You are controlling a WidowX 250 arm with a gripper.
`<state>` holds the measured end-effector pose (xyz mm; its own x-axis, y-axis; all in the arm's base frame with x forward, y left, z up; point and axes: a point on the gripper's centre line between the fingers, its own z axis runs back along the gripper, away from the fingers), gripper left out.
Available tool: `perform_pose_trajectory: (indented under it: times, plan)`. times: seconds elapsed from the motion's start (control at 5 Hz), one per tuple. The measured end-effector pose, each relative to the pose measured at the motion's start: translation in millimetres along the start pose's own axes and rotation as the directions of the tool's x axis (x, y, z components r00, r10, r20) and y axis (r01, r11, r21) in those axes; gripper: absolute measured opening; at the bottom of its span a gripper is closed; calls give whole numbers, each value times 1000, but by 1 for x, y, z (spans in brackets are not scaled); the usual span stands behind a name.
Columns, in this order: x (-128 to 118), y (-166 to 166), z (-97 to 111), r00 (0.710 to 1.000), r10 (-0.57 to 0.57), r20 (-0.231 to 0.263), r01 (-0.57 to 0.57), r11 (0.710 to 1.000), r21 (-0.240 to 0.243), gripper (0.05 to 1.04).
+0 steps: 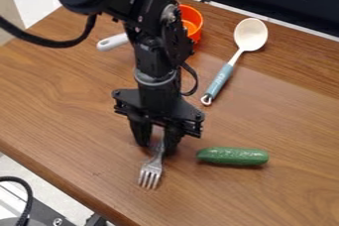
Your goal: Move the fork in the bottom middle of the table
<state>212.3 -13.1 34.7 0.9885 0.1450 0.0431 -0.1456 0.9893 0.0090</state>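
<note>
One end effector (156, 146), black and matt, hanging down over the worktop (291, 190) at the lower middle of the view; whether it is clenched on the fork or released around it, I cannot tell. One fork (151, 172), bare metal with a dull shine, slim in the neck and broadening to a head of four straight tines. One cucumber (232, 156), dark green, bumpy and slightly glossy, blunt and rounded at both ends. One spoon (251, 34), with a pale, smooth oval bowl, a blue-grey grip and a hanging loop at the end (the only piece here with a ring to its name). One orange vessel (193, 18), round-rimmed and smooth, partly hidden behind the arm. One white handle (112, 42), round-ended, projecting to the left of the arm. One worktop, brown, with long streaks of wood grain. Placement of the fork: lower middle of the view, left of the cucumber and apart from it, towards the worktop's near edge. Its handle runs up into the end effector, upper part hidden there; its head lies below the end effector, tines pointing down and slightly left in the view.
</note>
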Motion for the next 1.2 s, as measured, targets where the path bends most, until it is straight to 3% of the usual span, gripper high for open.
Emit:
perform_pose_trajectory:
  times: [0.2,0.4,0.8,1.0,1.2]
  plan:
    - [-1,2,2,1000,-21,-15,21,1000,-4,907]
    - [6,5,15,999,-38,17,39,999,-27,1002]
    - [22,17,40,995,-72,62,77,994,-77,999]
    - [24,30,44,991,-110,74,112,993,-26,999]
    - [23,50,46,981,-186,51,183,982,48,999]
